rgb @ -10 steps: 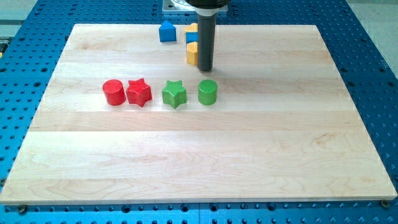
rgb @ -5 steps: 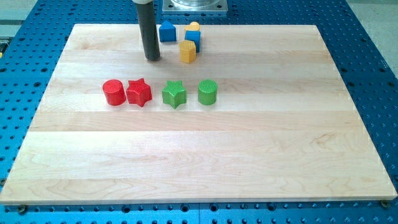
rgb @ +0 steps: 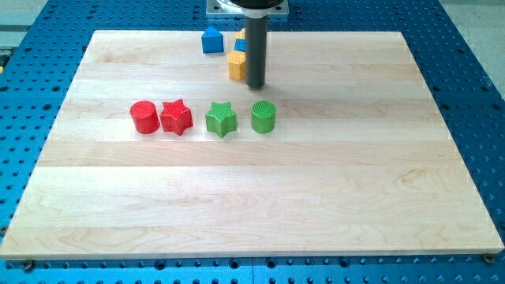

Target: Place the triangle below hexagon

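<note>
Camera view shows the wooden bench [rgb: 316,197], with no readable writing or labels on anything. My tip [rgb: 256,85], a bare rod with no jaws to open or close, sits just right of the yellow hexagon [rgb: 237,65]. Beyond the hexagon lie a blue block [rgb: 239,46], partly hidden, and the blue triangle-topped block [rgb: 211,40]. Below the hexagon stand a red cylinder [rgb: 144,117], red star [rgb: 176,117], green star [rgb: 221,119] and green cylinder [rgb: 263,117].

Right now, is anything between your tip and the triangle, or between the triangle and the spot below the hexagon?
Yes: the yellow hexagon sits between my tip, at its right, and the blue triangle up-left. The spot below the hexagon looks bare, with my tip right beside it.
</note>
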